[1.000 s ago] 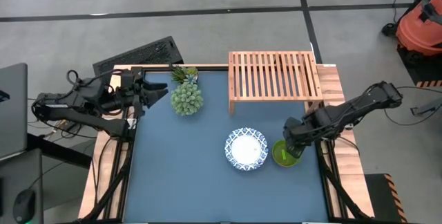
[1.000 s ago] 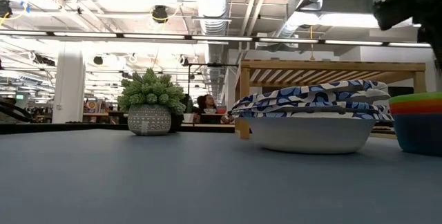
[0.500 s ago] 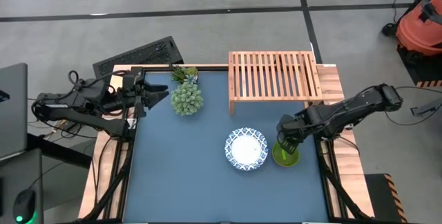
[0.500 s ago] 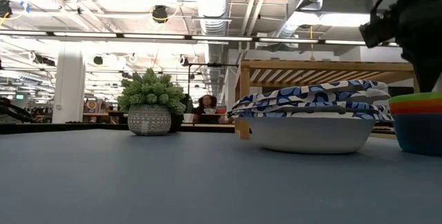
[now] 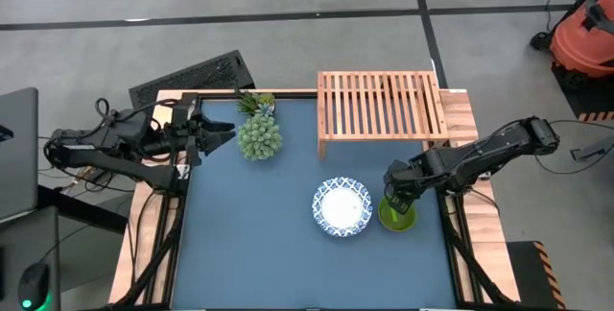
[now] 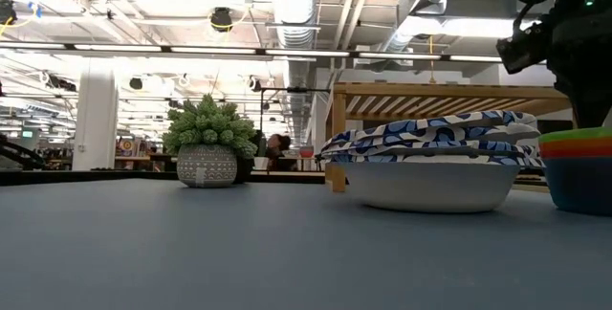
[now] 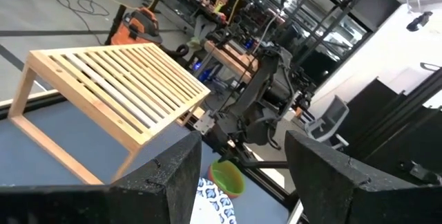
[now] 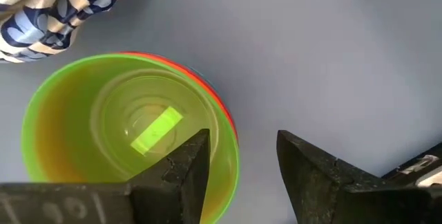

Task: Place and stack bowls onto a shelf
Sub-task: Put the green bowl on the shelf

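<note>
A lime green bowl (image 5: 395,215) sits nested in a red bowl and a teal one (image 6: 579,184), near the table's right edge. Stacked white bowls with blue patterned rims (image 5: 342,205) rest on the table just to their left. The light-wood shelf (image 5: 381,105) stands on the far side with a bare top. My right gripper (image 5: 396,199) hangs open just above the lime bowl. In the right wrist view one finger (image 8: 181,175) is over the bowl's inside and the other (image 8: 314,175) is outside, with the rim (image 8: 231,156) between them and no touch showing. My left gripper (image 5: 223,132) waits open at the table's left edge.
A spiky green plant in a patterned pot (image 5: 259,136) stands at the far left of the table, close to my left gripper. The blue tabletop (image 5: 259,244) is bare on its near and left parts. The white bowls lie close beside the small bowls.
My right gripper has come down toward the stack of small bowls and shifted slightly toward the table's left, ending over the lime bowl's rim. The bowls have stayed where they were.
</note>
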Robot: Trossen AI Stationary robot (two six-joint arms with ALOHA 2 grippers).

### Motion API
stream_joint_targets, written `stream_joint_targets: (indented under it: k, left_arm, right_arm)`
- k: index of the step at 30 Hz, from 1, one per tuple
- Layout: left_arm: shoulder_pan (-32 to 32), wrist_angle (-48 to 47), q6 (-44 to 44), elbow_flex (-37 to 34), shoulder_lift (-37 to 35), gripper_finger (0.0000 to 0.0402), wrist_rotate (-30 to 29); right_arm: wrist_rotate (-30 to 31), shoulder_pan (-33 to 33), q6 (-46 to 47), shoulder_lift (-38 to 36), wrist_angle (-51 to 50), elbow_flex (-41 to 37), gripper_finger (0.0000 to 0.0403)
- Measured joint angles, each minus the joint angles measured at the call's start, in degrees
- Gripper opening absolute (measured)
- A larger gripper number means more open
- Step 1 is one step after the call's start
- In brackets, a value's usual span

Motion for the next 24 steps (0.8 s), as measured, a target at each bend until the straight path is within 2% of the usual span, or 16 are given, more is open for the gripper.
stream_joint_targets:
  k: [16, 24]
  left_arm:
    - [0.0, -1.7, 0.2, 0.0, 0.0, 0.0197, 0.2]
    - [0.0, -2.5, -0.1, 0.0, 0.0, 0.0197, -0.1]
  right_arm:
    - [-1.5, 0.0, -0.9, 0.0, 0.0, -1.0, 0.0192]
    - [-1.6, 0.0, -2.0, 0.0, -0.4, -1.0, 0.0148]
